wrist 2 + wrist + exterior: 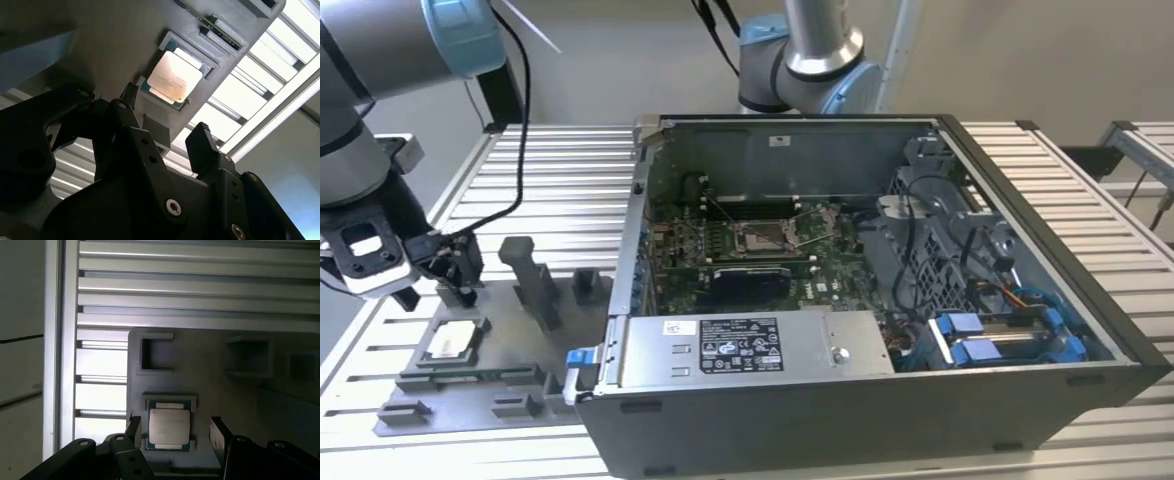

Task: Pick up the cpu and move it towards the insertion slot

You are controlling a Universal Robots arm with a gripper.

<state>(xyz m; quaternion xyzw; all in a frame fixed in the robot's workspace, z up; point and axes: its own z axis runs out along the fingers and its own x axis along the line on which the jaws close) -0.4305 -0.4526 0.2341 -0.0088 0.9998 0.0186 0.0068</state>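
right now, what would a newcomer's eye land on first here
The open computer case sits in the exterior view's middle, with the shiny insertion slot inside it. On the exterior view's left, the pale cpu lies in a grey tray, with the open pincer poised above it.

The cpu (454, 340) (174, 76) (169, 427) lies flat, face up, in a square recess of the grey tray (414, 385) on the desk (1067, 160), over at the exterior view's left. It's a thin square chip with a pale silvery top. In both wrist views a darker greenish border shows round that lid. The slot (761, 237) is well apart from it, down inside the open case (854, 400) on the green board. It is a square socket with a shiny metal frame, a pale centre and thin wire levers beside it.
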